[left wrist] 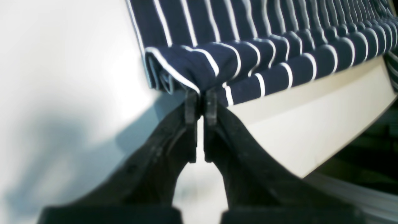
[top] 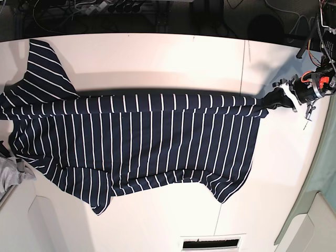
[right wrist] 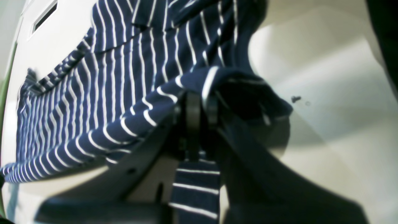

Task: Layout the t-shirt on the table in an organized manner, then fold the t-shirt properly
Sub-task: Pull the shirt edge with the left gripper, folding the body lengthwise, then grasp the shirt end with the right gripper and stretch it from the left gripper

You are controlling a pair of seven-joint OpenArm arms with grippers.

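A wide white tabletop [top: 157,52] with a thin dark seam fills the base view, with cables and dark floor beyond its far edge and a vent slot near its front edge. Across it lies the t-shirt [top: 142,142], dark navy with thin white stripes, stretched lengthwise from one side to the other, one sleeve flared at the far corner on the right arm's side. A plain grey cloth [top: 13,176] peeks in at that same edge.

The left tool [left wrist: 199,102] has its jaws pressed together on a bunched fold of the shirt's edge, lifting it well off the surface. The right tool [right wrist: 200,107] is likewise clamped on a gathered piece of striped fabric, some of it hanging down between the jaws. In the base view only the left arm shows, pulling the cloth taut into a straight ridge along the far edge.

This looks like the laying-out step: the shirt is held stretched between both arms. The near hem remains wavy and curled under in places, so the next move likely calls for lowering the taut edge evenly and smoothing before any fold.
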